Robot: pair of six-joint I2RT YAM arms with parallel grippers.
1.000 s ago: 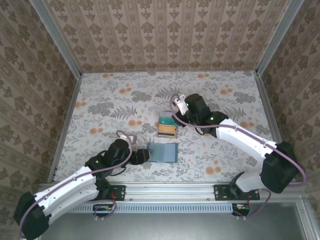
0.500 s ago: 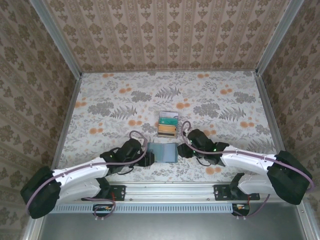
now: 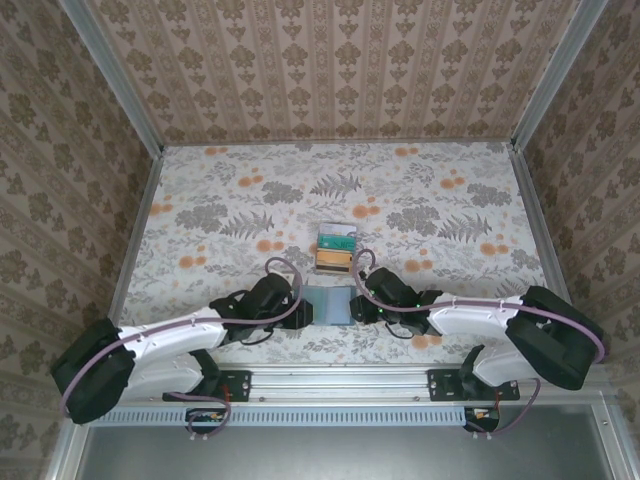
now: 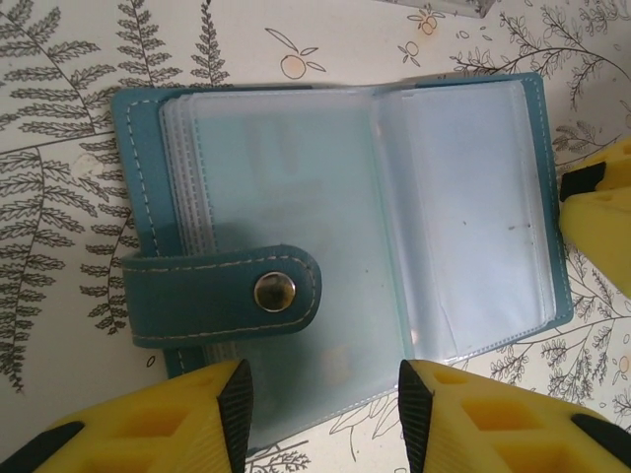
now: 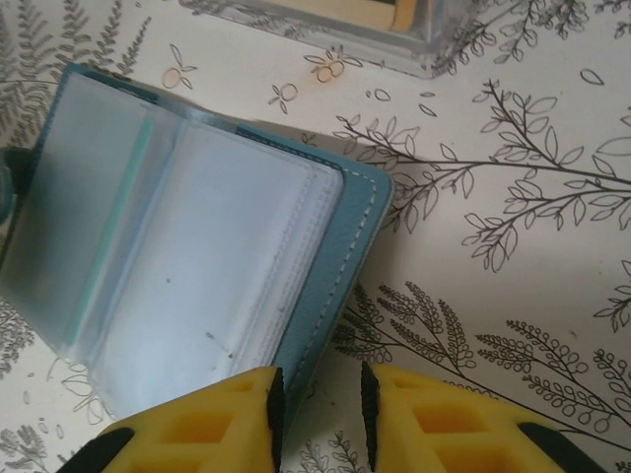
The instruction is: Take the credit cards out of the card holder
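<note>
Teal two-panel card holder with clear plastic sleeves (image 3: 330,305) lies open flat on the floral surface (image 3: 200,200). Its teal snap strap (image 4: 197,301) is folded over the left panel's sleeves. We read the layout as deliberate: spread open so the sleeves are reachable, one hand per side to pin or work it.

Stack of teal-green and orange-brown credit cards (image 3: 336,250) sits just beyond the holder's far edge in a clear plastic tray (image 5: 394,25), apart from the holder. Visible sleeves look empty; pages underneath, cannot tell.

Left hand (image 4: 325,409) is at the holder's near-left edge, fingers moderately wide, straddling it, gripping nothing. Right hand (image 5: 318,399) is at the holder's near-right corner. Gap is narrow, bare surface showing in it, one finger at the cover's rim, no grip that we see.
</note>
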